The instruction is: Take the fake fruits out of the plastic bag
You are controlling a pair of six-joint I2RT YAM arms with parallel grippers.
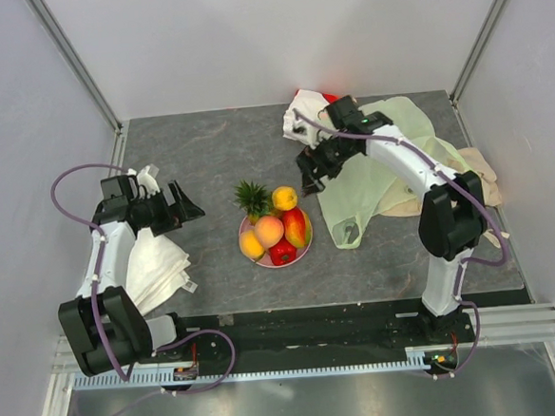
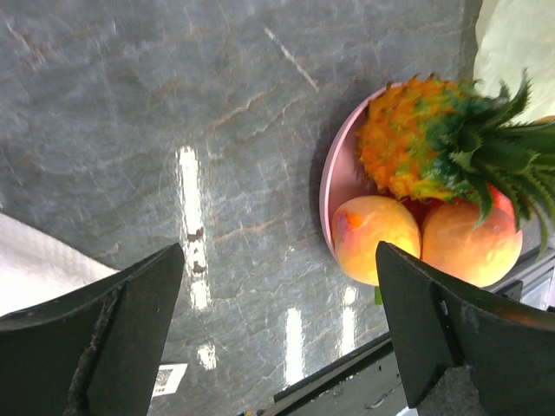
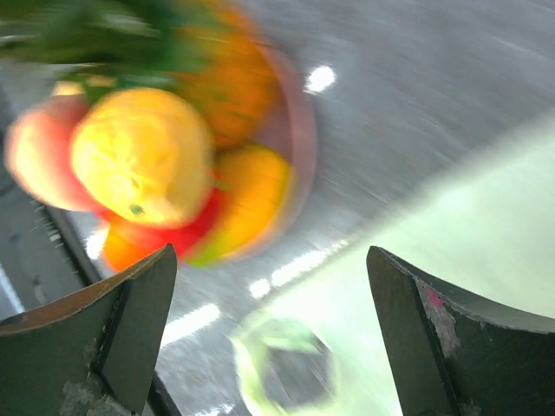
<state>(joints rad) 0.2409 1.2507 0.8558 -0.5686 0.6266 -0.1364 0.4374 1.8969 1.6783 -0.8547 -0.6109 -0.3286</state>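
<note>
On the table's near middle, fruits (image 1: 270, 230) heaped on the pink plate (image 2: 342, 178), apparently all out. To the left, left gripper (image 2: 279, 251) spread wide, holding nothing. Farther right, right gripper (image 3: 270, 251) gaping too, empty, over the edge of the limp bag (image 1: 362, 188). Best to check for leftovers, then lift clear without snagging the film.

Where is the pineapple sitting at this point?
In the top view the pineapple lies on the pink plate at mid-table, at its far-left edge, beside the peach and left of the plastic bag.
</note>
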